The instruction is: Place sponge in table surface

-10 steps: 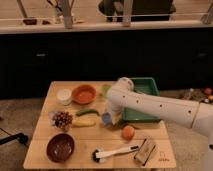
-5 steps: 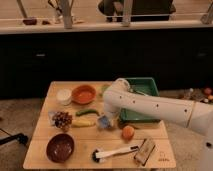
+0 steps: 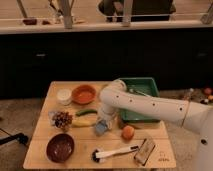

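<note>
Blue-grey and flat, the sponge is at the middle of the light-wood desk, right under the tip of the hand. The hand points down at the end of a white arm that reaches in from the right and bends over the green tray. The hand's tip meets the top of the sponge, and the hand grips the sponge, but I cannot tell how wide the hand stands. Nor can I tell whether the sponge lies flat on the wood or hangs just above it. A yellow fruit lies just to the left of the sponge, with a green vegetable above that. An orange fruit lies near on the right. A white-handled brush lies along the front edge, beside a tan block. A dark red bowl stands at the front left and an orange bowl at the back
</note>
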Available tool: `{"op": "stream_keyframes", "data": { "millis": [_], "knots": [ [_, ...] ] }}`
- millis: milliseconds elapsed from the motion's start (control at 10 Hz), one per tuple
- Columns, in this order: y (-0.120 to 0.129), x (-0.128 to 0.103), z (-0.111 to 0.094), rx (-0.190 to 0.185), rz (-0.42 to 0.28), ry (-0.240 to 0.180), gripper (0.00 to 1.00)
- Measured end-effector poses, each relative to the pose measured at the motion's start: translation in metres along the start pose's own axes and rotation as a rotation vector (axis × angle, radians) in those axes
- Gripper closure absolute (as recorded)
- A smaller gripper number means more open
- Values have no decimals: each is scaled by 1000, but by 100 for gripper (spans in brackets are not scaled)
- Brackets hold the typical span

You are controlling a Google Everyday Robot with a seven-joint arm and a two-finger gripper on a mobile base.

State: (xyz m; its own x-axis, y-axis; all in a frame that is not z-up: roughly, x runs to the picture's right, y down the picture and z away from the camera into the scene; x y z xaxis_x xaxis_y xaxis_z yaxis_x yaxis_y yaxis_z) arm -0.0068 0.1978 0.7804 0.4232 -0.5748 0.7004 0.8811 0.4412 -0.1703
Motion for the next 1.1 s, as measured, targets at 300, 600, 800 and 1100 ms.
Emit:
{"op": "stream_keyframes", "data": {
  "millis": [300, 600, 800, 1100],
  "knots": [
    [10, -4, 2, 22, -22, -93, 100],
    [10, -5, 4, 44, -32, -125, 100],
    [10, -6, 9, 36, -38, -150, 100],
    [9, -3, 16, 23, -16, -199, 94]
  ]
}}
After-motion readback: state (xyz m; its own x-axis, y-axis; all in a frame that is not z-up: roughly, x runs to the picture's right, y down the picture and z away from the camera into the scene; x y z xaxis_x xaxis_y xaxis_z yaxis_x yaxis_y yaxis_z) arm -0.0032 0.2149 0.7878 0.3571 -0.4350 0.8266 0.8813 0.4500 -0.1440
